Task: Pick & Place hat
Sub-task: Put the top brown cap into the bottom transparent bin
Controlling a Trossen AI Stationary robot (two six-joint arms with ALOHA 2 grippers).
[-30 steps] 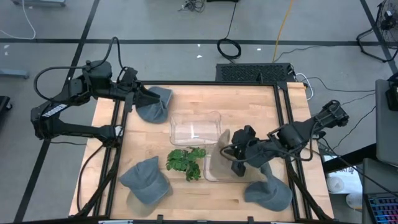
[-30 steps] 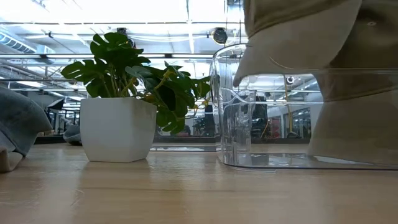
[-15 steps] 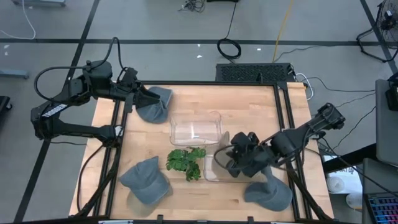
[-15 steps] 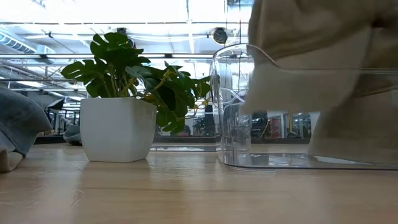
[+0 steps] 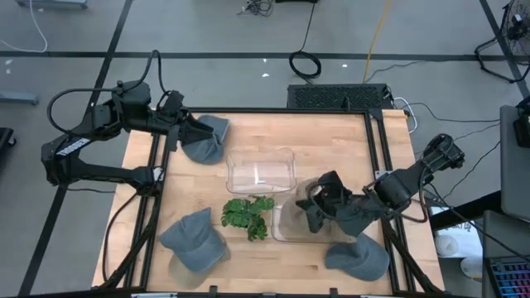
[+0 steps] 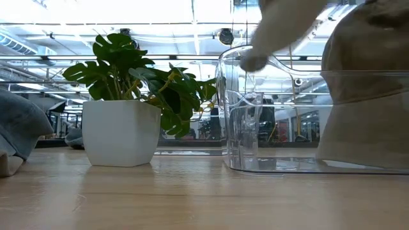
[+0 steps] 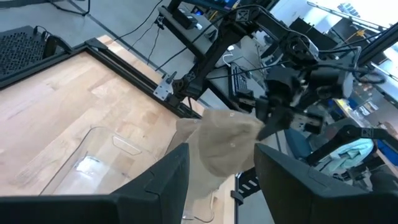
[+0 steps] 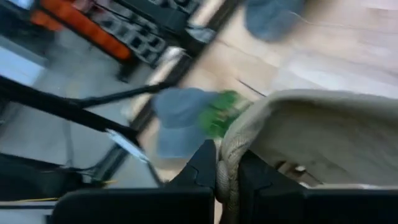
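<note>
My right gripper (image 5: pixel 317 204) is shut on a beige hat (image 5: pixel 288 217) over the near clear container (image 5: pixel 280 234), right of the potted plant (image 5: pixel 247 216). In the low view the beige hat (image 6: pixel 365 96) hangs blurred above the container, and another beige hat lies inside it. My left gripper (image 5: pixel 187 128) waits open at the table's far left corner, beside a grey hat (image 5: pixel 207 137) lying there. The left wrist view shows the beige hat (image 7: pixel 227 144) far off, past the open left gripper (image 7: pixel 219 168). My right gripper pinches the beige hat's thick stitched edge (image 8: pixel 231 149) between its two fingers. The hat's body (image 8: pixel 329 134) spreads away beyond the fingers. It hangs from the hold above the near clear container.
A second clear container (image 5: pixel 262 169) stands empty behind the plant. Two more grey hats lie on the table, one at the near left (image 5: pixel 195 241) and one at the near right (image 5: pixel 357 257). The plant's white pot (image 6: pixel 121 133) stands left of the container in the low view.
My right gripper dipped toward the near container, then came back up a little and turned. The beige hat's hanging brim sank into the container, then swung up above its rim, blurred; another beige hat on the right stayed inside.
</note>
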